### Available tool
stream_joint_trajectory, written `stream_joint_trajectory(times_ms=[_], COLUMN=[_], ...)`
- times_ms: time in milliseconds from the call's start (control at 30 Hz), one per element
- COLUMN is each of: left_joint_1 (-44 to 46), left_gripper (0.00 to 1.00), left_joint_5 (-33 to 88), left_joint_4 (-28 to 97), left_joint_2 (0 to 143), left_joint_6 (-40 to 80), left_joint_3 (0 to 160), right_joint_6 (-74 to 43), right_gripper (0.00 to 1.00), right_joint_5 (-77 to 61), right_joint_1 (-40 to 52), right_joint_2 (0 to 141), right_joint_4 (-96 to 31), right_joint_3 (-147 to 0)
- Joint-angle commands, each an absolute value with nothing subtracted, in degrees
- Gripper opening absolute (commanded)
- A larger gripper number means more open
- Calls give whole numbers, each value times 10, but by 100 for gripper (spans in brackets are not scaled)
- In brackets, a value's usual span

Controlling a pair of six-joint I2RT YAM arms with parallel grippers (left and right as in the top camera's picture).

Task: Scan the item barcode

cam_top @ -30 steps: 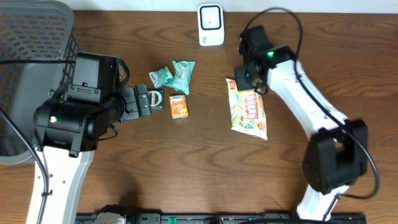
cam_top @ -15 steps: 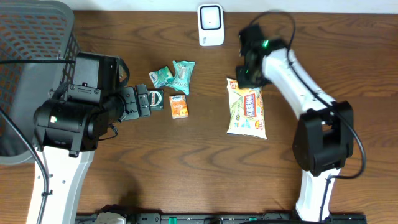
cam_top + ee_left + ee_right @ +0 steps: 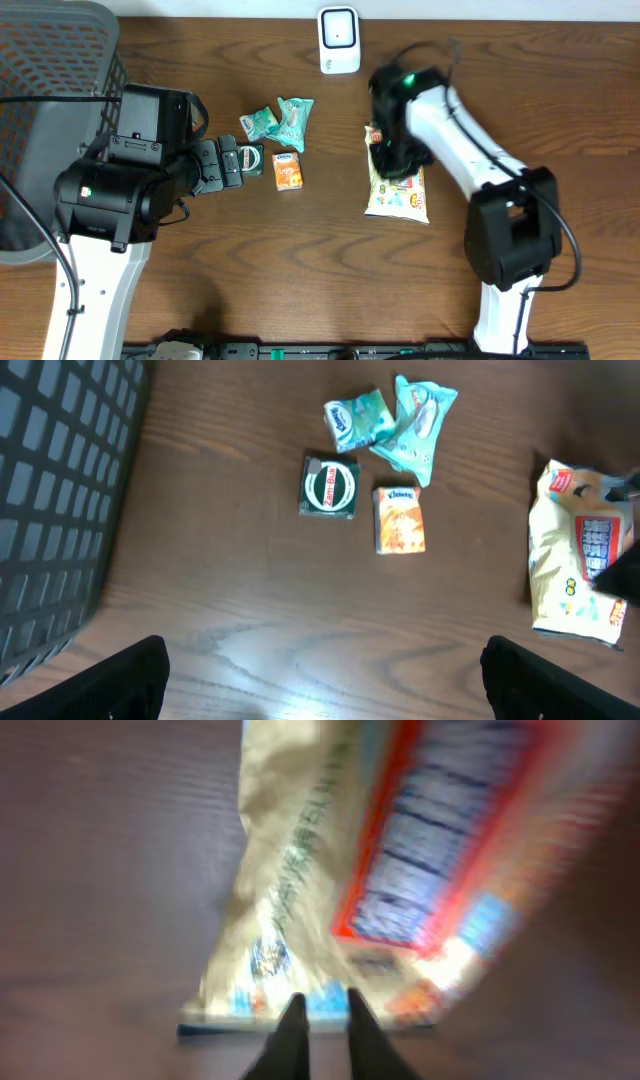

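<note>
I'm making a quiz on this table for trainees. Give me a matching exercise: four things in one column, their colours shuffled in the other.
Things:
1 scanner
2 basket
3 box
4 packets

Colours:
A orange
B teal
C white
D grey

Pairs: 1-C, 2-D, 3-A, 4-B
</note>
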State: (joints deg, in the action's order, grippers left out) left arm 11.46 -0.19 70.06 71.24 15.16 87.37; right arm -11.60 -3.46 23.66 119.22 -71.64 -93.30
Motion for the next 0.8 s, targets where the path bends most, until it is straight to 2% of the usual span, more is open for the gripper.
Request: stream_joint_trajectory(times_ms=[0,100,233,433,467,633,767], left_joint_1=[116,116,116,116,116,116,116], left_gripper=[98,98,98,98,98,98,98], left_joint_5=[-7,-7,-7,-7,-7,-7,-7], left_joint_4=[701,701,701,701,701,701,701], left_joint_2=[712,712,712,712,712,712,712], left_joint_6=[150,150,150,150,150,150,150], left_joint_3=[880,880,880,880,880,880,880], right_joint_6=[-160,-167,-147,-124,-124,-112,-106], right_gripper=[1,1,1,9,13,9,7], right_joint_5=[-42,-47,-46,58,71,56,5], right_joint_1=[248,250,240,209,202,173,169], right_joint_2=[1197,1197,1195,1195,1195,1200,1201], right_joint_4=[-663,-641,-690,-770,-769,-752,-712], right_joint_3=[-860,-852,-933,-1089,-1101,-1092,-1023])
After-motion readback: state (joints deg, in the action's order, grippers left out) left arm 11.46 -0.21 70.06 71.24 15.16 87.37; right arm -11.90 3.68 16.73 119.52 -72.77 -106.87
